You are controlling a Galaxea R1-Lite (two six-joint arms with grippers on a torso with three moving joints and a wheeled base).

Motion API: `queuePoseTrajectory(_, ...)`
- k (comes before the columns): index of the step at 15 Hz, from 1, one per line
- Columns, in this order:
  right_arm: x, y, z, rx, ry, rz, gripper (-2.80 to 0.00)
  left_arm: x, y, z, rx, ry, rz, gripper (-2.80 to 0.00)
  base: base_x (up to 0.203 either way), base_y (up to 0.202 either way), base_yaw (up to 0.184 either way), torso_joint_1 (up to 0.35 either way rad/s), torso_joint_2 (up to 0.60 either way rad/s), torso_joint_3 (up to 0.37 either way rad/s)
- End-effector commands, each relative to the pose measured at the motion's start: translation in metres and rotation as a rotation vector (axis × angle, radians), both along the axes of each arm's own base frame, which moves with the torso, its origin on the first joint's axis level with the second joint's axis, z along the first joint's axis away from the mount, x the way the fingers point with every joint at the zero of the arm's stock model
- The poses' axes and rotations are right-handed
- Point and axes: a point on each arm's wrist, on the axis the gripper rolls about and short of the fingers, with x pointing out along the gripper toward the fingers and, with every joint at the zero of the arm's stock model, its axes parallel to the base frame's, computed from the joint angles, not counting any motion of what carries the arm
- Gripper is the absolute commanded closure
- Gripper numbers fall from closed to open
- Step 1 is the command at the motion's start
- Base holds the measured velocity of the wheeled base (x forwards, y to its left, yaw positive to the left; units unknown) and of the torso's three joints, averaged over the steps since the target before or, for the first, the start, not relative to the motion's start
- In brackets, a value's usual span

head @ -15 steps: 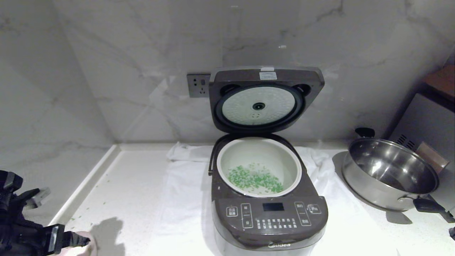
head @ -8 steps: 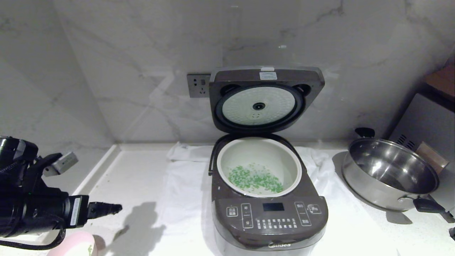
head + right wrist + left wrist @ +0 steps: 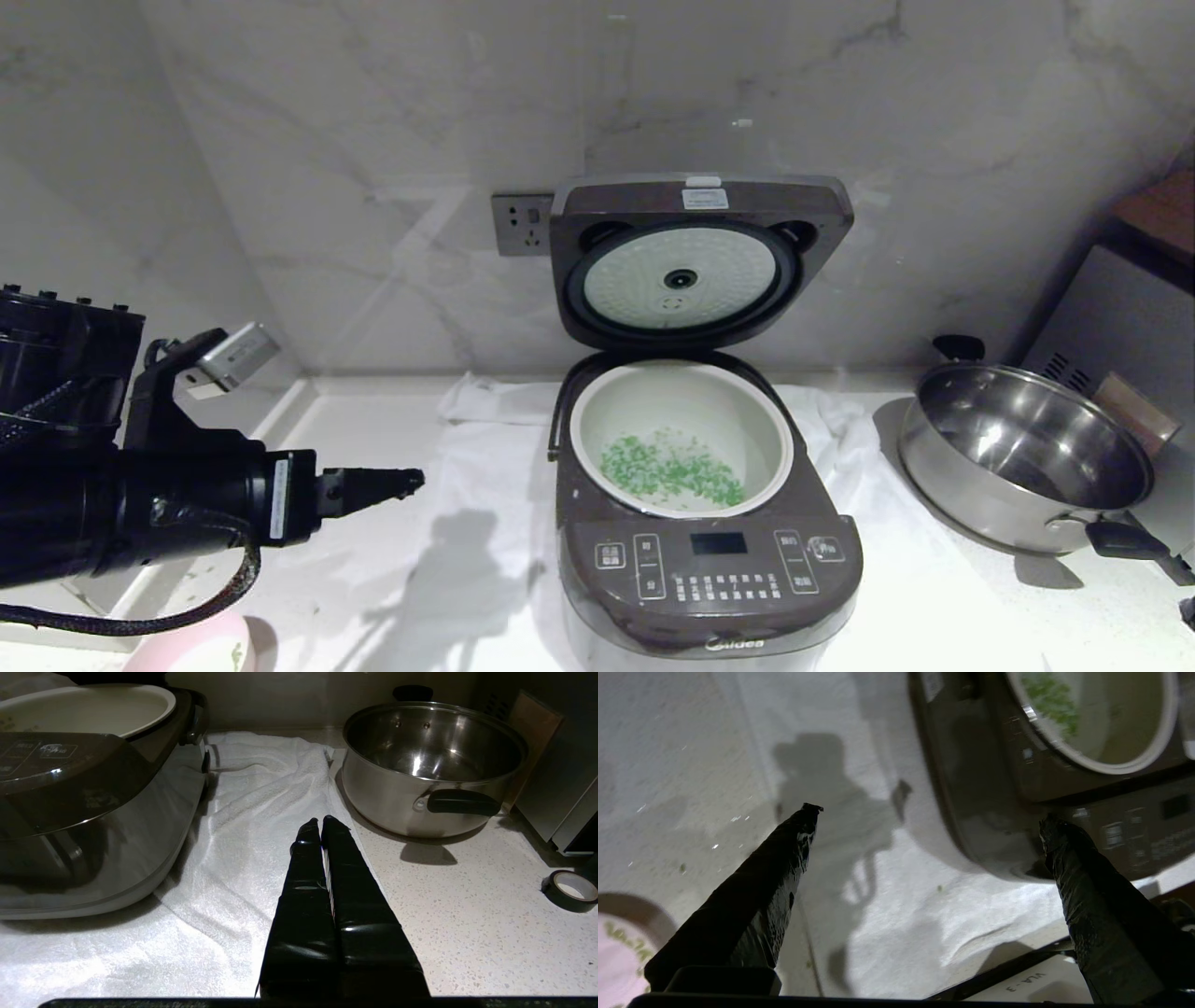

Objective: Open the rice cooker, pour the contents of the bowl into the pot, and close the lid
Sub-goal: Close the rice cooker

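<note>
The rice cooker [image 3: 707, 569] stands on a white towel with its lid [image 3: 700, 261] swung up against the wall. Its pot [image 3: 780, 448] holds the contents [image 3: 667, 467], chopped green bits. The pale pink bowl [image 3: 191, 649] sits on the counter at the front left corner, partly cut off. My left gripper [image 3: 401, 483] hovers open and empty to the left of the cooker, above the towel; in the left wrist view [image 3: 930, 816] the cooker's side [image 3: 994, 812] lies ahead and the bowl [image 3: 616, 952] at the lower left. The right gripper [image 3: 320, 821] rests shut over the towel's right edge.
A steel pan [image 3: 1022, 457] with black handles stands to the right of the cooker, beside a grey appliance [image 3: 1120, 317]. A roll of black tape [image 3: 570, 890] lies on the counter. A wall socket [image 3: 523, 224] sits behind the lid. Stray green bits dot the counter at left.
My left arm has risen from the bowl and swung right toward the cooker. The bowl stays on the counter. The right arm has not moved.
</note>
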Motion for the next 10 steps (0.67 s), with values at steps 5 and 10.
queuePoseTrajectory(5, 0.000, 0.000, 0.000, 0.000, 0.002, 0.000, 0.00, -0.007, -0.018, 0.030, -0.065, -0.091, -0.069, -2.80, 0.000, 0.000, 0.000, 0.000, 0.00, 0.000)
queuePoseTrajectory(10, 0.000, 0.000, 0.000, 0.001, 0.002, 0.000, 0.00, 0.003, -0.028, 0.045, -0.028, -0.154, -0.014, 0.00, 0.000, 0.000, 0.000, 0.000, 0.00, 0.000)
